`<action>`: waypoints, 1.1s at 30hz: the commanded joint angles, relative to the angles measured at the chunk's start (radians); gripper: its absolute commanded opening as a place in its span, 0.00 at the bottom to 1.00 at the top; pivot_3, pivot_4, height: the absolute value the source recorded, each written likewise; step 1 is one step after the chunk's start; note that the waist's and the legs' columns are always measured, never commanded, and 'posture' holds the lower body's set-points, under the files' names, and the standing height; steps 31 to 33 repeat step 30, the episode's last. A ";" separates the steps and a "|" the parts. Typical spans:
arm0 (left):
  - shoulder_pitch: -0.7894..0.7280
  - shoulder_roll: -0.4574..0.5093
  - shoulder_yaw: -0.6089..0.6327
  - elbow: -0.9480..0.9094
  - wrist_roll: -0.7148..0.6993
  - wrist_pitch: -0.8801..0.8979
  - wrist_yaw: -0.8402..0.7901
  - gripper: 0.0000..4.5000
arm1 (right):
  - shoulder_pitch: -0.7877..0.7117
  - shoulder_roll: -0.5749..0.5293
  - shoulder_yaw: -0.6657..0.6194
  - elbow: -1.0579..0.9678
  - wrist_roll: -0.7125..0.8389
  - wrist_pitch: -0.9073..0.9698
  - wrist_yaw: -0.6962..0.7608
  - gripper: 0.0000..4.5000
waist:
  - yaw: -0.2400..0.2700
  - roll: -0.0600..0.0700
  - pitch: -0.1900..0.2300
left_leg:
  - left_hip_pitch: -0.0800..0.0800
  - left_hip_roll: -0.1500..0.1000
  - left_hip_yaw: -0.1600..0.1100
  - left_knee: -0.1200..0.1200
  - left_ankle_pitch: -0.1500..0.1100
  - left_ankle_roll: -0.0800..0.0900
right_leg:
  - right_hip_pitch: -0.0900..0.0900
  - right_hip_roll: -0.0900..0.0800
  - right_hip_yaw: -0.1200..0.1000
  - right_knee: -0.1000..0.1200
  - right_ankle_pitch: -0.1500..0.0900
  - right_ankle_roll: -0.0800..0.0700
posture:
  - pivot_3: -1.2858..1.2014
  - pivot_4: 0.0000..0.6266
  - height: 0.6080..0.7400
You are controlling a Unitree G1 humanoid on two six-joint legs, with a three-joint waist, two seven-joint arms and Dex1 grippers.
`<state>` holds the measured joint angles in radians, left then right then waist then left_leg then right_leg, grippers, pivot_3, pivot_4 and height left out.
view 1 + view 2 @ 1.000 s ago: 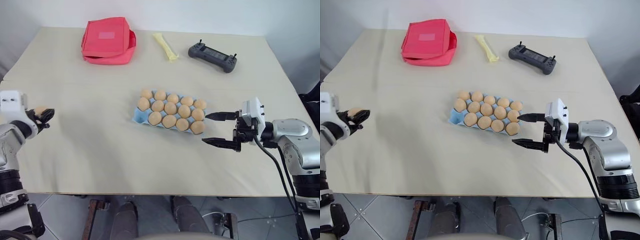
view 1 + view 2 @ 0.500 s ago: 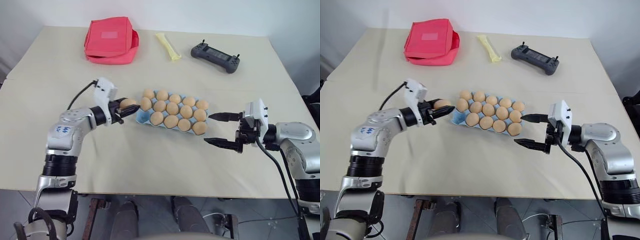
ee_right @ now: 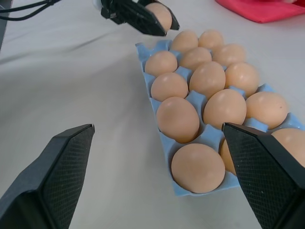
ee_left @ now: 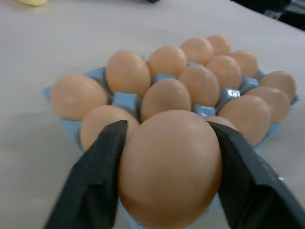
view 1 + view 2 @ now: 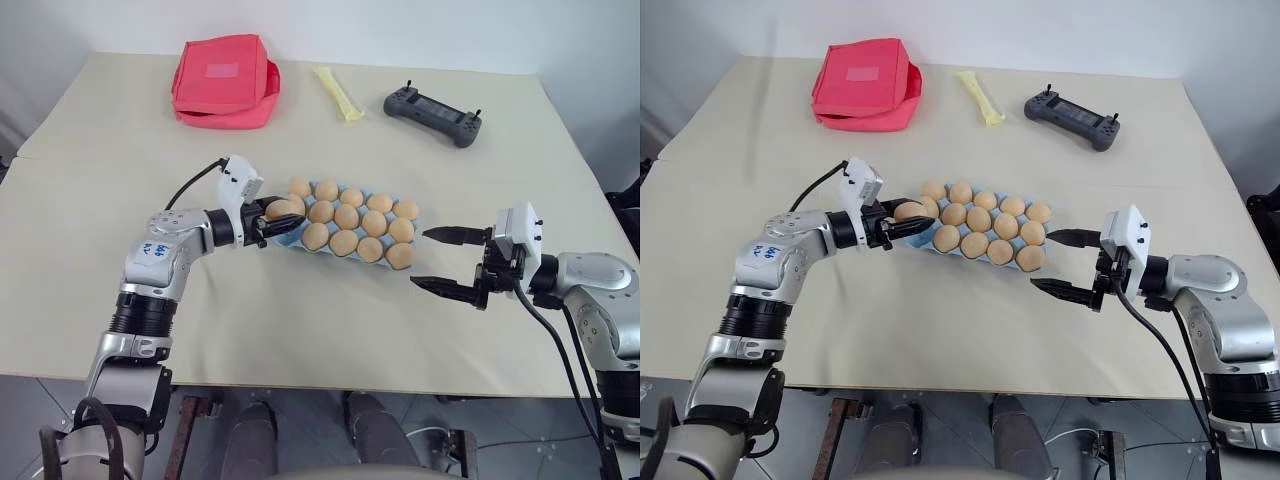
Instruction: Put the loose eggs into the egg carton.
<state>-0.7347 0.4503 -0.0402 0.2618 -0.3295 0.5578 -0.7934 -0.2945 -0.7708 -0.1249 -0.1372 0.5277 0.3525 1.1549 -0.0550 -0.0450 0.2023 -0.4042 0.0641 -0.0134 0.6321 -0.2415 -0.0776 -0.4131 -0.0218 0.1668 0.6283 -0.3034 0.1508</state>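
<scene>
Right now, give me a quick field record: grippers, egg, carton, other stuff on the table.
left gripper: holds an egg between its fingers, at the carton's near-left corner
right gripper: open, holding nothing, just off the carton's right end
carton: light blue, on the table, cups nearly all filled with eggs
empty cup: near-left corner looks free, not certain
also on table: red pouch, yellow item, dark controller
</scene>
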 commanded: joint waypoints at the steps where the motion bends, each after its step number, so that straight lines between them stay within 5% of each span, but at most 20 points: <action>1: -0.034 -0.012 0.007 0.020 0.002 -0.027 -0.018 0.86 | 0.002 -0.007 -0.030 -0.031 0.018 -0.006 -0.004 1.00 | -0.001 0.000 0.000 | 0.000 0.000 0.000 0.000 0.000 0.000 | 0.000 0.000 0.000 0.000 0.000 0.000 | 0.52 0.24 1.00; 3: -0.036 -0.014 0.012 0.030 0.008 -0.037 -0.013 1.00 | 0.001 -0.009 -0.030 -0.030 0.018 -0.006 -0.005 1.00 | -0.001 0.000 0.000 | 0.000 0.000 0.000 0.000 0.000 0.000 | 0.000 0.000 0.000 0.000 0.000 0.000 | 0.52 0.24 1.00; 11: 0.001 0.053 0.114 -0.037 -0.007 -0.104 0.012 1.00 | 0.007 -0.018 -0.047 -0.028 0.019 -0.010 -0.010 1.00 | -0.002 0.000 0.000 | 0.000 0.000 0.000 0.000 0.000 0.000 | 0.000 0.000 0.000 0.000 0.000 0.000 | 0.52 0.24 1.00; 24: 0.232 0.298 0.323 0.008 -0.100 -0.228 -0.236 1.00 | 0.004 -0.024 -0.067 0.009 0.011 -0.020 -0.012 1.00 | -0.002 0.000 0.000 | 0.000 0.000 0.000 -0.001 0.000 0.000 | 0.000 0.000 0.000 0.000 0.000 -0.001 | 0.52 0.24 1.00; 33: 0.246 0.309 0.348 0.015 -0.099 -0.272 -0.230 1.00 | 0.012 -0.020 -0.068 0.001 0.012 -0.015 -0.015 1.00 | 0.002 0.000 0.000 | 0.000 0.000 0.000 0.000 0.000 0.000 | 0.000 0.000 0.000 0.000 -0.001 -0.001 | 0.52 0.24 1.00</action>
